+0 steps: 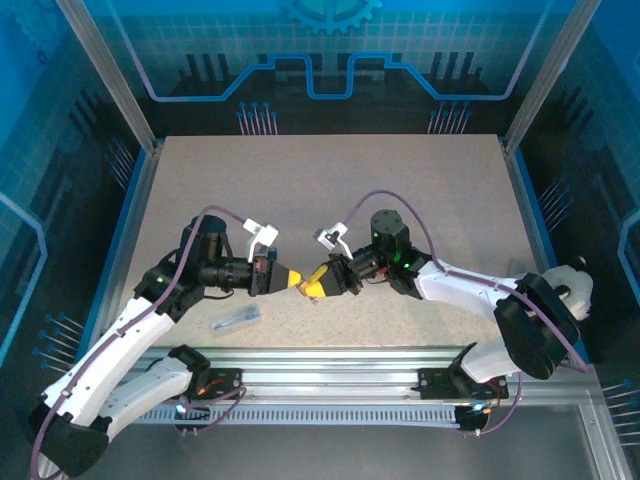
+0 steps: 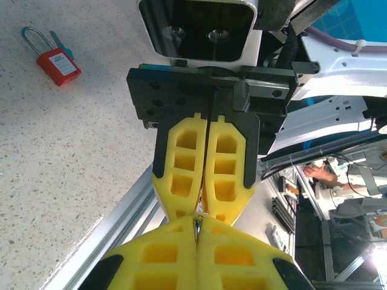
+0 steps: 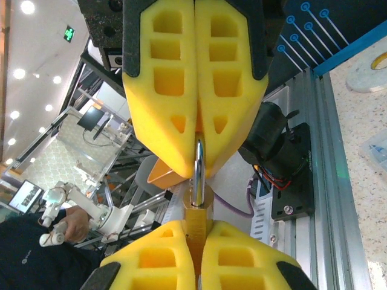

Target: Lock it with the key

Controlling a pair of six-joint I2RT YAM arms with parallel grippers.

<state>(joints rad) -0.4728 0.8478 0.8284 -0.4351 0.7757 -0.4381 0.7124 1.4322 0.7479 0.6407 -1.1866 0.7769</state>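
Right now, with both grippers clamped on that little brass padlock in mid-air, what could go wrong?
1. The left gripper pinches just the thin silver shackle at its fingertips; it could slip out.
2. The right gripper holds the small brass-coloured padlock by its body above the speckled table; a loose grip would likely drop it.
3. The teal-headed metal key lies beside the red padlock on the table, and both grippers are occupied.

Red padlock (image 2: 58, 65) on speckled table (image 2: 72, 181); brass padlock (image 3: 196, 219) aloft.
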